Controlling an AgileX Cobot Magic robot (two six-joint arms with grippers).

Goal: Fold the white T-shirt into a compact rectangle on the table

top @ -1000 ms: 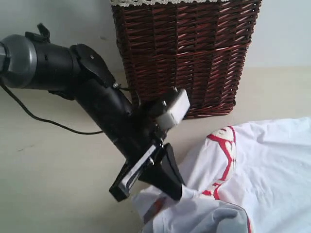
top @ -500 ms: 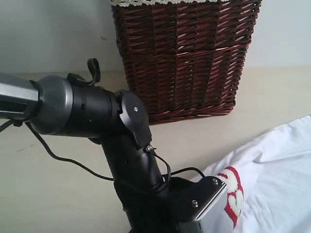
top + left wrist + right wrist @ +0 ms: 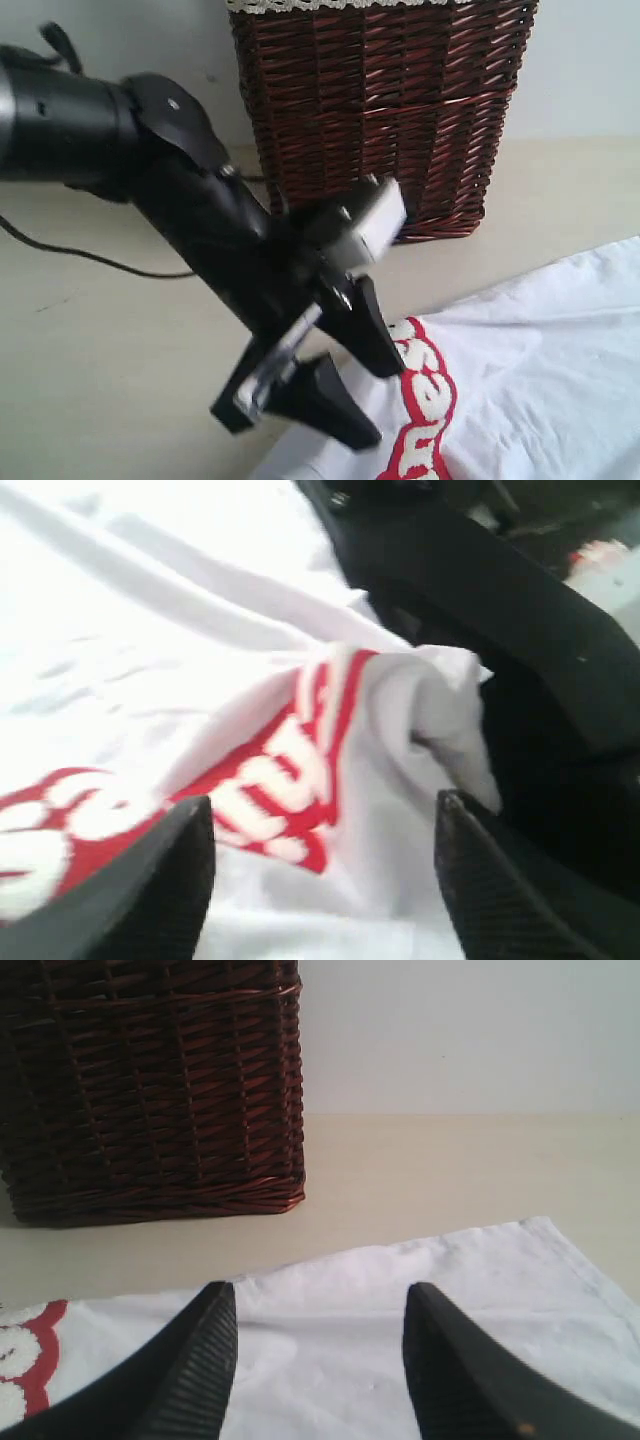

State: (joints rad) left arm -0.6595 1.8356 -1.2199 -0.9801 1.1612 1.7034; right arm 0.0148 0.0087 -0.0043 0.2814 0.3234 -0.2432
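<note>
Your left gripper (image 3: 382,405) stands with its jaws well apart and has hold of nothing. In the exterior view its two black fingers (image 3: 372,330) angle down over the left edge of the white T-shirt (image 3: 540,370). Whether the fingertips touch the cloth there, you cannot tell. In the left wrist view the left gripper (image 3: 320,880) has a finger on either side of a raised, bunched fold of the white T-shirt (image 3: 200,630). The red letters (image 3: 290,780) curl over that fold, and cloth fills the space between the jaws without being pinched.

Your right gripper (image 3: 315,1360) is also spread wide and empty. It hangs above a flat stretch of the white T-shirt (image 3: 400,1300) with its ribbed fingers (image 3: 190,1370) apart. It does not show in the exterior view.

The white T-shirt lies on the bench (image 3: 100,340), farther from the bench's back edge than the wicker basket (image 3: 380,110), with a strip of bare bench (image 3: 450,1170) between the two. Its red letters (image 3: 420,400) face up beside the left gripper. The wicker basket (image 3: 150,1080) stands upright at the back edge of the bench, close to the pale wall (image 3: 470,1030).
</note>
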